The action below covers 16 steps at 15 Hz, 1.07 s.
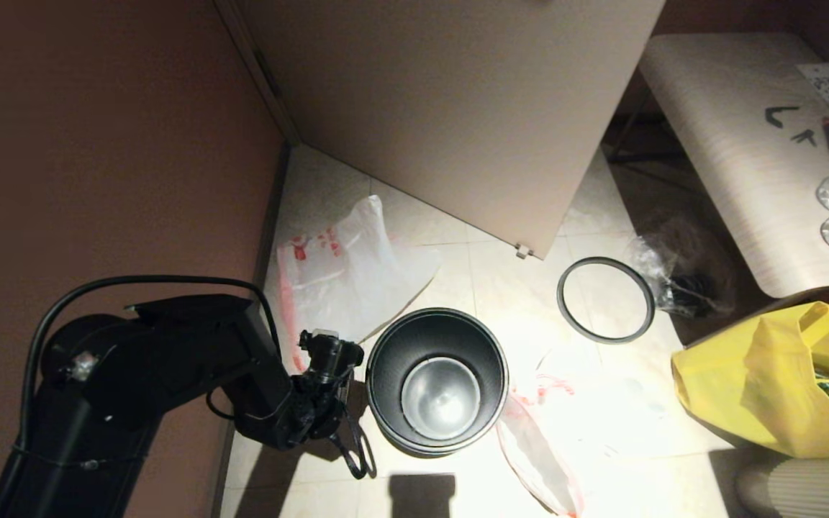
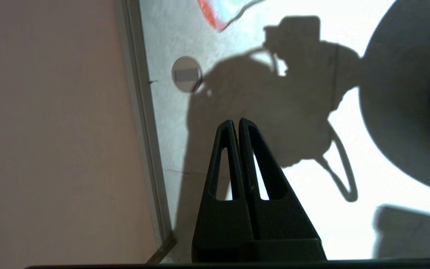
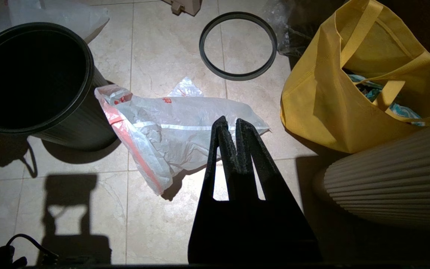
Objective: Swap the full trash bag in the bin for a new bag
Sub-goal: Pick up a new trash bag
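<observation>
Black left end effector (image 2: 236,123), fingers pressed together and empty, hangs beside the small round black bin (image 1: 436,381), which stands unlined on the tiled floor (image 1: 501,288). Thin flat white new bag (image 3: 177,130) lies just beside; open wide first, then pinch one edge only.

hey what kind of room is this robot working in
Probably a corner of a home or hotel-style room: pale tiled floor, a small black bin standing empty, and a light wood-grain table beside a yellow tote. Which room exactly, I can't tell.
</observation>
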### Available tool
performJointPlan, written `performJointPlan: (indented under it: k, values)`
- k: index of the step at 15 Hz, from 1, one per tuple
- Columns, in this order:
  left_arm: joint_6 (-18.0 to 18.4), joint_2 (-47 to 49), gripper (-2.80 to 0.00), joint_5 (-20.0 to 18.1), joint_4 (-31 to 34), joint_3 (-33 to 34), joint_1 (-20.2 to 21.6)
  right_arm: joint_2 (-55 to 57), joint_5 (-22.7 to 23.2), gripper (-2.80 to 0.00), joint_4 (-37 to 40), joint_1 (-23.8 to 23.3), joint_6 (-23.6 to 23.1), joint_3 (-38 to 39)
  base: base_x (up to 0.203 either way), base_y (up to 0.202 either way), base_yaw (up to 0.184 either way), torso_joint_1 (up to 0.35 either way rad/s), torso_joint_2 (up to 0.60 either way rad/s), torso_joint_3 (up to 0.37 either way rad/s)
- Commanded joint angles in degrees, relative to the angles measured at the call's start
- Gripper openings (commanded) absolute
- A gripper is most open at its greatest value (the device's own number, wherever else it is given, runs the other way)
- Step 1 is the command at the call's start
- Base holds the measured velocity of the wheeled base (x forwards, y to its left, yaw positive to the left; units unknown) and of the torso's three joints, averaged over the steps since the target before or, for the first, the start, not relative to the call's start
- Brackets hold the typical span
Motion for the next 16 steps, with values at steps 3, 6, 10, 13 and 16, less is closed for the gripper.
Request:
performJointPlan:
  k: [3,6,10,13,16]
  values:
    - [-0.47,-0.96,-2.8,-2.66,-0.29,0.54,-0.01,0.05,0.01,-2.8,-0.01,0.01,0.0,0.0,0.0,0.0,0.0,0.0,0.0,0.0]
    - [-1.29,-2.79,-2.8,-10.29,-3.52,6.26,0.54,0.05,0.01,-2.8,-0.01,0.01,0.0,0.0,0.0,0.0,0.0,0.0,0.0,0.0]
    - [0.15,-1.78,-2.8,-10.29,-7.66,7.71,0.7,0.05,0.01,-2.8,-0.01,0.01,0.0,0.0,0.0,0.0,0.0,0.0,0.0,0.0]
    - [0.15,-1.87,-2.8,-10.2,-7.66,7.71,0.52,0.05,0.01,-2.8,-0.01,0.01,0.0,0.0,0.021,0.0,0.001,0.0,0.0,0.001]
    - [0.15,-2.04,-2.8,-10.2,-7.66,7.63,0.61,0.05,0.01,-2.8,-0.01,0.01,0.0,0.0,0.187,0.0,0.002,0.0,0.0,0.002]
